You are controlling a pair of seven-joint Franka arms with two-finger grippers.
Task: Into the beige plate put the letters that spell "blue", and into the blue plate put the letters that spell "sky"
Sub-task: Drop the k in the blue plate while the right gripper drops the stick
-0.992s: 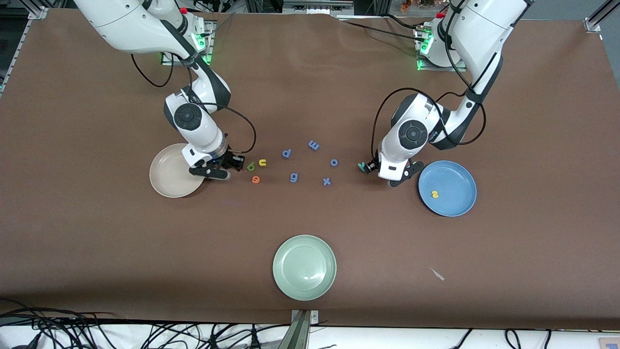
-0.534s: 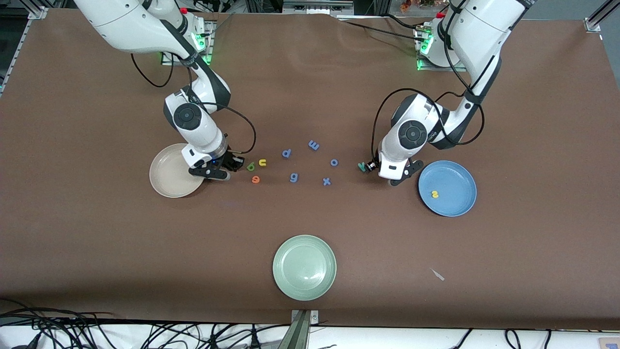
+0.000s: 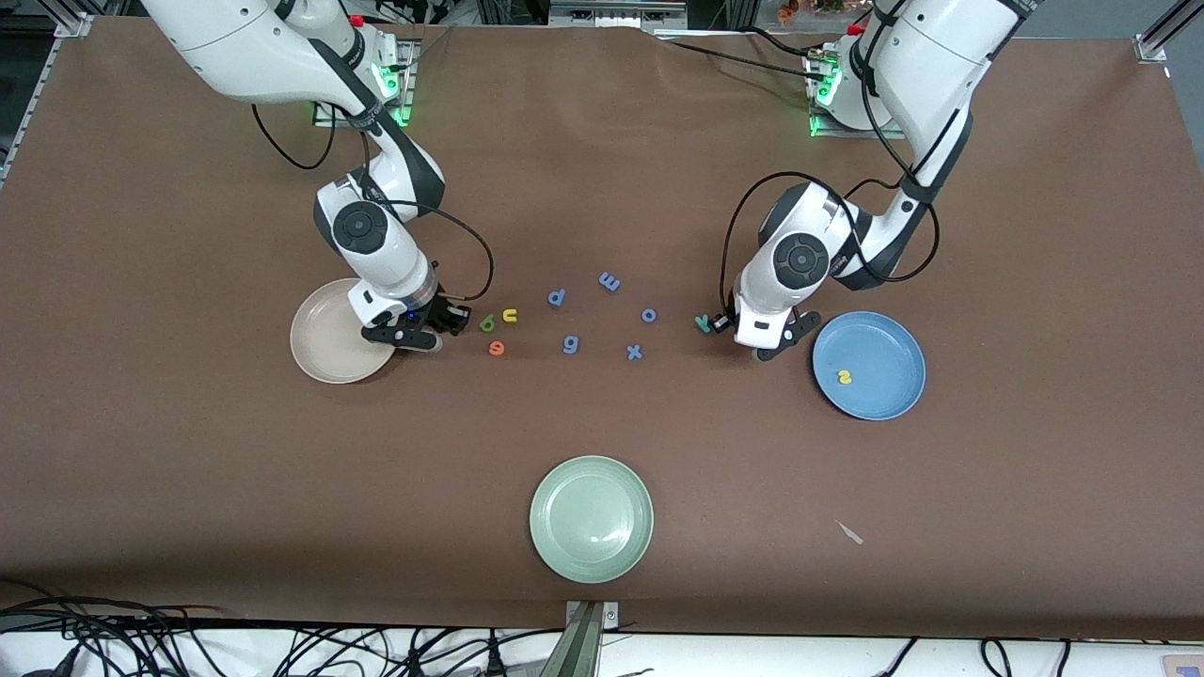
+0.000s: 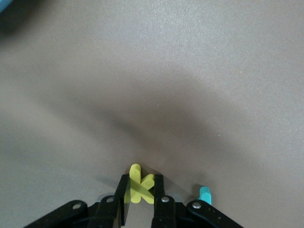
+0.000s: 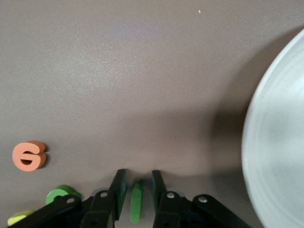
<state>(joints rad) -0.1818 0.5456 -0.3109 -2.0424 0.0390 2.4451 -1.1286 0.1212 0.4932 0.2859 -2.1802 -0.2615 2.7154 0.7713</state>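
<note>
My left gripper (image 3: 720, 322) is down at the table beside the blue plate (image 3: 889, 340), shut on the yellow k (image 4: 141, 187). The teal y (image 3: 702, 322) lies right beside it. The yellow s (image 3: 845, 378) lies in the blue plate. My right gripper (image 3: 457, 320) is low beside the beige plate (image 3: 324, 343), open. The green l (image 5: 136, 202) lies between its fingers with a gap on each side. Close by are the green b (image 3: 487, 323), yellow u (image 3: 510, 315) and orange e (image 3: 497, 349).
Blue-purple letters p (image 3: 557, 298), m (image 3: 609, 281), o (image 3: 649, 315), g (image 3: 571, 345) and x (image 3: 635, 353) are scattered between the two grippers. A pale green plate (image 3: 591, 519) sits nearer the front camera. A small pale scrap (image 3: 849, 532) lies toward the left arm's end.
The left gripper has closed on the yellow k. The right hand has edged slightly toward the beige plate. The loose letters have not moved.
</note>
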